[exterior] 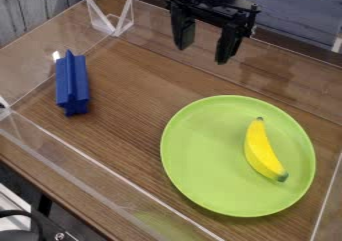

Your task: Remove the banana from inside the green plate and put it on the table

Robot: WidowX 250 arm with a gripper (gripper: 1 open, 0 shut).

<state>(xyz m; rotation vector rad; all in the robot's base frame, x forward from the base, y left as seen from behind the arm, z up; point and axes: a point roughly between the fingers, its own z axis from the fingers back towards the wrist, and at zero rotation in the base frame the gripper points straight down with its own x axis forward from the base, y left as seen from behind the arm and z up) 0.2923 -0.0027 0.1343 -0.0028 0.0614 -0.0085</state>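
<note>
On your far left, the blue block lies on the brown worktop, well apart from the jaws and nearer the camera than they are. Between that block and the jaws, but farther back, you have a small white wire-like stand. Your jaws hang above the back of the worktop, fingers spread wide apart and holding nothing. Nearer the camera than the jaws and reaching out to their right, the round green plate sits flat. Inside it, toward its right side, you can see the yellow banana, well apart from your jaws.
</note>
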